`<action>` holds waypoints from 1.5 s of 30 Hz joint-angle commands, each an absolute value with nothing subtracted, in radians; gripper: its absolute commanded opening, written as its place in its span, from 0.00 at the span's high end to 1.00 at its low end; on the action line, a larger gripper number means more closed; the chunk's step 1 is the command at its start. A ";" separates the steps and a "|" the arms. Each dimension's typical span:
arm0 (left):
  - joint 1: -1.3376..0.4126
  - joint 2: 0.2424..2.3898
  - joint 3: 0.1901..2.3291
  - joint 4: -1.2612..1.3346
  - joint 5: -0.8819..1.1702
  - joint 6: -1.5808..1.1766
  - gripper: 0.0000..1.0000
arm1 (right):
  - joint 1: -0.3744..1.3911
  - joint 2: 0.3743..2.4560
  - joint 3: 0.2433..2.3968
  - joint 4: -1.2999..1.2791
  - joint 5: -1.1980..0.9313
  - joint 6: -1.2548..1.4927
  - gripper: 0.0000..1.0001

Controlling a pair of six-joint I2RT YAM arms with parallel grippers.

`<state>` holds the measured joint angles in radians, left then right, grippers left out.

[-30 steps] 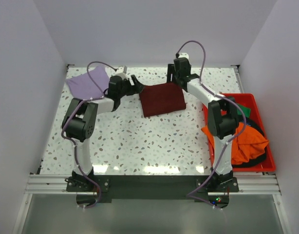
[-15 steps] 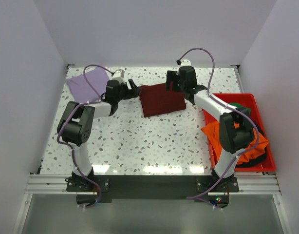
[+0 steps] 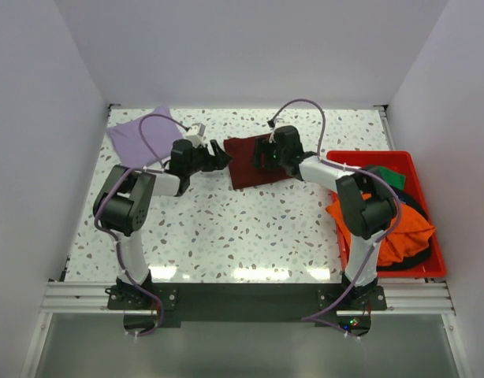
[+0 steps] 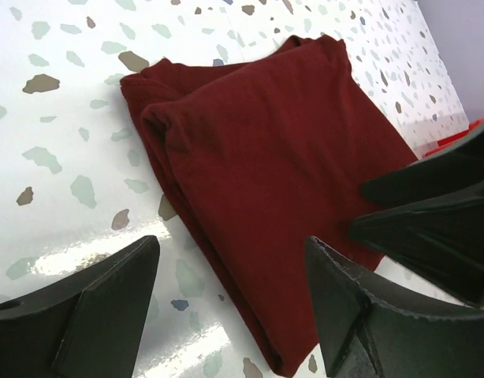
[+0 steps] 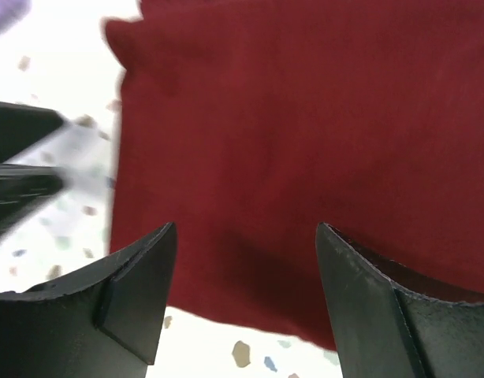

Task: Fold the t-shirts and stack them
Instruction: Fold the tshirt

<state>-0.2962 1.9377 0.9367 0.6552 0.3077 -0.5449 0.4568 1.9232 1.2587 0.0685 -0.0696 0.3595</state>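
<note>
The right arm has swung inward over the last second: the right gripper (image 5: 243, 232) has come off the far edge of the table (image 3: 226, 228) and now sits low over the folded maroon shirt (image 3: 243, 172). The left gripper (image 4: 230, 252) has dropped to that shirt's left edge.

Both grippers are released, fingers spread, with nothing between them but air. The left wrist view shows the shirt's layered edge lying flat on the table between the left fingers, ungripped. The right wrist view shows cloth filling the gap below the right fingers.

The maroon shirt looks already folded into a rough square at the middle of the far side. A lavender shirt (image 3: 135, 135) lies well apart at the far left, and an orange shirt (image 3: 403, 232) is heaped with others in the red bin (image 3: 384, 154).

The step in hand looks like taking hold of the folded shirt to stack it. Next, each gripper likely has to pinch all the layers at once, or the fold may open when lifted.
</note>
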 commanded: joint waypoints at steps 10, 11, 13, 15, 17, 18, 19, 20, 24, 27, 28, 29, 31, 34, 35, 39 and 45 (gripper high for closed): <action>-0.302 1.996 0.983 0.738 0.322 -0.566 0.22 | 0.434 2.060 1.286 0.003 0.021 0.419 0.27; -0.302 2.003 0.995 0.736 0.319 -0.565 0.21 | 0.433 2.062 1.284 0.003 0.021 0.419 0.27; -0.301 2.035 1.034 0.727 0.310 -0.558 0.21 | 0.433 2.060 1.284 0.003 0.018 0.419 0.27; -0.298 2.060 1.060 0.726 0.308 -0.555 0.21 | 0.433 2.057 1.282 -0.018 0.015 0.419 0.27; -0.295 2.091 1.092 0.729 0.319 -0.555 0.21 | 0.433 2.049 1.279 -0.017 0.015 0.419 0.27; -0.293 2.103 1.100 0.736 0.319 -0.554 0.21 | 0.433 2.048 1.276 -0.017 0.015 0.417 0.27; -0.293 2.109 1.114 0.736 0.316 -0.551 0.21 | 0.433 2.045 1.278 -0.017 0.015 0.417 0.27; -0.291 2.114 1.120 0.736 0.304 -0.551 0.21 | 0.433 2.043 1.276 -0.017 0.015 0.416 0.27; -0.281 2.151 1.160 0.730 0.296 -0.554 0.20 | 0.433 2.039 1.270 -0.014 0.009 0.416 0.27; -0.275 2.212 1.210 0.724 0.321 -0.564 0.20 | 0.433 2.036 1.270 -0.014 0.005 0.416 0.27; -0.273 2.223 1.235 0.719 0.321 -0.568 0.20 | 0.433 2.036 1.270 -0.014 0.003 0.416 0.27; -0.272 2.233 1.249 0.707 0.322 -0.571 0.20 | 0.433 2.033 1.269 -0.014 0.002 0.416 0.27; -0.270 2.261 1.281 0.696 0.325 -0.580 0.20 | 0.433 2.031 1.269 -0.012 0.003 0.416 0.27; -0.268 2.281 1.308 0.673 0.318 -0.589 0.20 | 0.433 2.023 1.266 -0.012 0.002 0.413 0.27; -0.268 2.283 1.315 0.669 0.318 -0.592 0.20 | 0.433 2.022 1.266 -0.012 0.002 0.413 0.27; -0.270 2.309 1.348 0.649 0.327 -0.606 0.21 | 0.433 2.017 1.266 -0.009 0.002 0.411 0.27; -0.281 2.330 1.341 0.664 0.350 -0.634 0.30 | 0.434 2.016 1.269 -0.005 0.002 0.414 0.27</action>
<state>-0.2771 2.2951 1.3243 0.6720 0.3244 -0.6094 0.4458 2.0243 1.2808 0.0574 -0.0212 0.4110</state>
